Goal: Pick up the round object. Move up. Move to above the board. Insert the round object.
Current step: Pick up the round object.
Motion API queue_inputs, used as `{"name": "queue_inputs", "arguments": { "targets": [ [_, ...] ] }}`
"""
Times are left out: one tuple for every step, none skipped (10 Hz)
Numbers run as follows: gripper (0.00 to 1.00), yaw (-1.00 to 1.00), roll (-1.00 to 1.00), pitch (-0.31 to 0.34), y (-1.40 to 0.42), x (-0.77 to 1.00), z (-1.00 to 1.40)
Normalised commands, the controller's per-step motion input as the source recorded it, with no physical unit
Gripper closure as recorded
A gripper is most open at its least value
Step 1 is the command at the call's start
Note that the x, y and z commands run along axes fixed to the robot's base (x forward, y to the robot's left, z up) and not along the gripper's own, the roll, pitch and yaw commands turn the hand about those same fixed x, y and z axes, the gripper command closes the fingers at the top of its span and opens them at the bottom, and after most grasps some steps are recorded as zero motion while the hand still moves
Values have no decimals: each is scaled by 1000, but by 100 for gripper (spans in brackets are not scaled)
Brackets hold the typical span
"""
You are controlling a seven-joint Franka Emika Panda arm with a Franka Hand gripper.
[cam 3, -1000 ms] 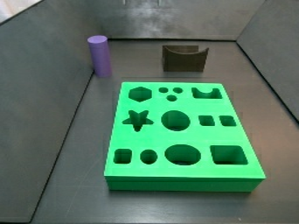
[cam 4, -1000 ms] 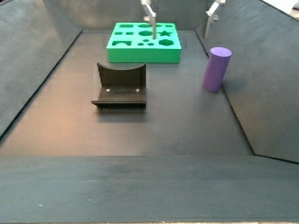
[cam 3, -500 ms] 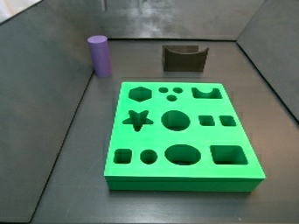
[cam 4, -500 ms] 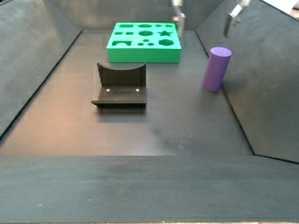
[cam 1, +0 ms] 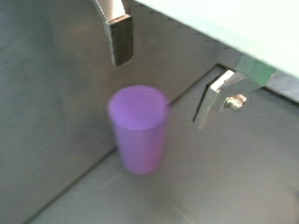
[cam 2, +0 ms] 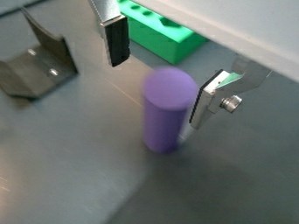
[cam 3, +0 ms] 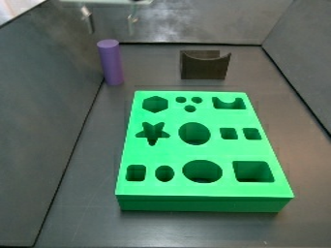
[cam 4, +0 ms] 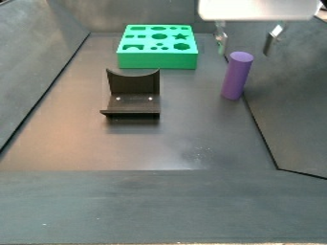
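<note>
The round object is a purple cylinder peg (cam 3: pixel 111 61) standing upright on the dark floor near the side wall; it also shows in the other side view (cam 4: pixel 236 75). My gripper (cam 4: pixel 247 40) is open and empty, just above the peg's top, with one finger on each side. In both wrist views the peg (cam 1: pixel 140 127) (cam 2: pixel 167 109) stands below and between the silver fingers (cam 1: pixel 121 39) (cam 2: pixel 211 96), which are apart from it. The gripper (cam 3: pixel 110 10) is mostly cut off by the frame edge in a side view. The green board (cam 3: pixel 200 145) (cam 4: pixel 159 46) with shaped holes lies flat, away from the peg.
The dark fixture (cam 3: pixel 204 64) (cam 4: pixel 132 94) stands on the floor beyond the board's far end, to one side of the peg; it also shows in a wrist view (cam 2: pixel 35 61). A corner of the board (cam 2: pixel 158 33) shows behind the peg. Grey walls enclose the floor, one close to the peg.
My gripper has moved across to the peg and come down. The peg, board and fixture have not moved.
</note>
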Motion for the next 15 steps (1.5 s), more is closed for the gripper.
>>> {"name": "queue_inputs", "arguments": {
  "targets": [
    [0, -11, 136, 0, -231, -357, -569],
    [0, -91, 119, 0, -263, -57, -666],
    [0, -200, 44, -49, -240, 103, -709],
    [0, -274, 20, -59, -183, 306, -657],
    [0, -289, 19, -44, -109, 386, -626],
    [0, -186, 44, -19, 0, 223, -483],
    [0, 0, -23, -50, 191, -40, -234],
    [0, 0, 0, 0, 29, 0, 0],
    [0, 0, 0, 0, 0, 0, 0],
    [100, 0, 0, 0, 0, 0, 0],
    [100, 0, 0, 0, 0, 0, 0],
    [100, 0, 0, 0, 0, 0, 0],
    [100, 0, 0, 0, 0, 0, 0],
    [100, 0, 0, 0, 0, 0, 0],
    [100, 0, 0, 0, 0, 0, 0]
  ]
}}
